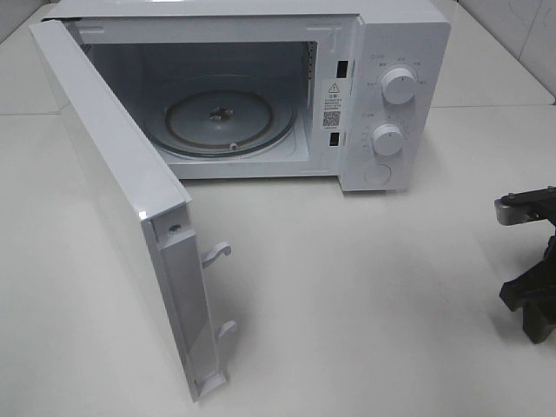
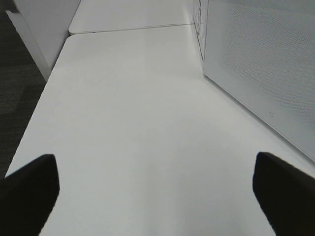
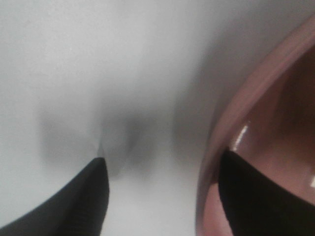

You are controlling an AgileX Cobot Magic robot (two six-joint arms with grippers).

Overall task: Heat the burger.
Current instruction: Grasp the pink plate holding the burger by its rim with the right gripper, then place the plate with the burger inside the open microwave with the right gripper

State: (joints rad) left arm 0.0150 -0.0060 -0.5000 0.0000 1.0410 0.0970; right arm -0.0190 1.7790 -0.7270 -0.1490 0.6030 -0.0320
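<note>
The burger is out of view in every frame. The white microwave (image 1: 391, 52) stands at the back of the table with its door (image 1: 113, 200) swung wide open to the left. Its glass turntable (image 1: 230, 117) is bare. In the blurred right wrist view, my right gripper (image 3: 162, 162) is open and straddles the rim of a pink plate (image 3: 256, 108), one finger inside and one outside. Only part of the right arm (image 1: 528, 287) shows at the right edge of the high view. My left gripper (image 2: 153, 167) is open and empty above bare table, beside the microwave door (image 2: 261, 64).
The open door juts out towards the table's front edge, with two latch hooks (image 1: 217, 254) on its free end. The microwave has two knobs (image 1: 398, 85) on its right panel. The table edge and dark floor (image 2: 19, 88) lie beyond the left gripper.
</note>
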